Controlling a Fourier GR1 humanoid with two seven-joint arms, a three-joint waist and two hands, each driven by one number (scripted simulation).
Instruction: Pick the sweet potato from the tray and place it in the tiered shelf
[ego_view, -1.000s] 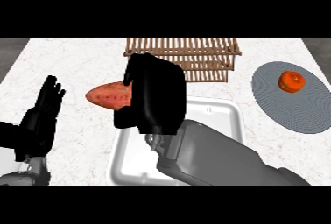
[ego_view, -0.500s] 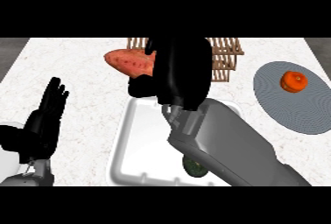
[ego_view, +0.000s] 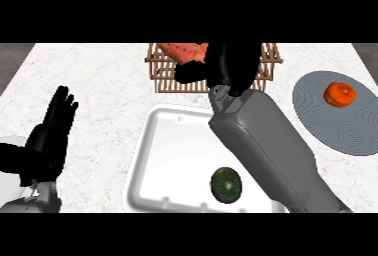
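Sweet potato (ego_view: 183, 50): held over the wooden shelf (ego_view: 164, 75), at the view's top.
Right hand (ego_view: 230, 65): fingers curled round the sweet potato, forearm stretched across the white tray (ego_view: 159, 150).
Left hand (ego_view: 52, 131): resting at left, fingers straight, upward.
Writing: none legible.

An orange round fruit (ego_view: 339, 94) sits on a grey round plate (ego_view: 332, 130) at the white marbled desk's (ego_view: 103, 85) right side, well apart from a dark green round vegetable (ego_view: 227, 184).
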